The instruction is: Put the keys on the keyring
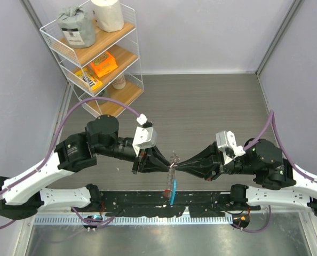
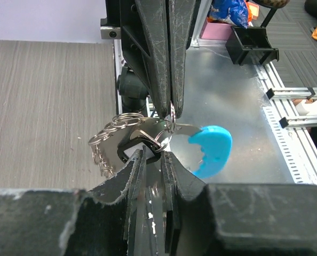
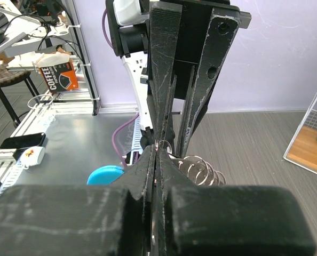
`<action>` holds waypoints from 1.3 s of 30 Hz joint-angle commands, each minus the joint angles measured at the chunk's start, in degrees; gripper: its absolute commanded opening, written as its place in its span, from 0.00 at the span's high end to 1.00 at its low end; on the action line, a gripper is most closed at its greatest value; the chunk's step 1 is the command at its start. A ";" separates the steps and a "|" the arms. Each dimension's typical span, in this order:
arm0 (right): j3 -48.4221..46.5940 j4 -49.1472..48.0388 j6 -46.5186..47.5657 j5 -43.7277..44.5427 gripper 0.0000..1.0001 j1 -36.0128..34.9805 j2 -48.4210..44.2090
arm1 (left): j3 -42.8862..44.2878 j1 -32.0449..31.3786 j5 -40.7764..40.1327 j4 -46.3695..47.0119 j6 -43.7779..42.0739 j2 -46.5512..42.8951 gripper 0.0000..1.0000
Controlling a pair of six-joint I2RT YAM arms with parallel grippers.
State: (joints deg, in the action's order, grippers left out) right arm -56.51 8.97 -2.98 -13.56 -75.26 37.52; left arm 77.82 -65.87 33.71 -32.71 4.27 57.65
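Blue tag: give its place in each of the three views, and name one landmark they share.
Top external: the blue tag hangs low centre, under the bunch of silvery rings.
Left wrist: blue tag right of centre, over the metal surface.
Right wrist: blue tag lower left of centre.
Shared landmark: the ring bunch beside it.

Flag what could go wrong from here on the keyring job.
1. The right gripper pinches the keyring by its fingertips alone, in mid-air; a slip drops the whole bunch.
2. The left gripper sits tip to tip with it; closing off-target could knock the ring loose.
3. The keys and the blue tag dangle free and may snag a finger.
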 commanded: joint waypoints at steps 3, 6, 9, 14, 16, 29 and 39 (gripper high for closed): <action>0.52 -8.35 -0.88 1.35 0.94 -0.32 -0.52 | 1.28 0.12 1.62 3.97 1.18 0.18 0.80; 1.31 -11.08 -1.59 1.52 0.94 -0.32 -0.51 | 1.28 0.12 1.97 4.32 1.35 0.54 0.82; 3.33 -15.11 -1.94 1.96 0.94 -0.41 -1.13 | 1.37 0.12 2.23 4.76 1.44 0.80 0.83; 7.11 -22.05 -1.85 3.27 0.94 -0.67 -2.62 | 1.37 0.12 2.50 4.93 1.62 0.80 0.85; 8.69 -25.12 -1.67 3.80 0.94 -0.67 -3.06 | 1.37 0.21 2.41 5.02 1.70 0.80 0.85; 21.44 -50.18 2.63 11.71 0.94 -2.87 -2.98 | 0.93 0.12 2.41 5.29 1.88 0.62 0.85; 22.32 -53.54 6.67 18.04 0.94 -5.42 -1.04 | 0.58 0.12 -1.10 3.62 1.09 -0.51 0.74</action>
State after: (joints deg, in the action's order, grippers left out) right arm -33.43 -38.94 1.06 0.21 -80.31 36.77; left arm 77.82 -65.60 34.65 -29.67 5.54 58.22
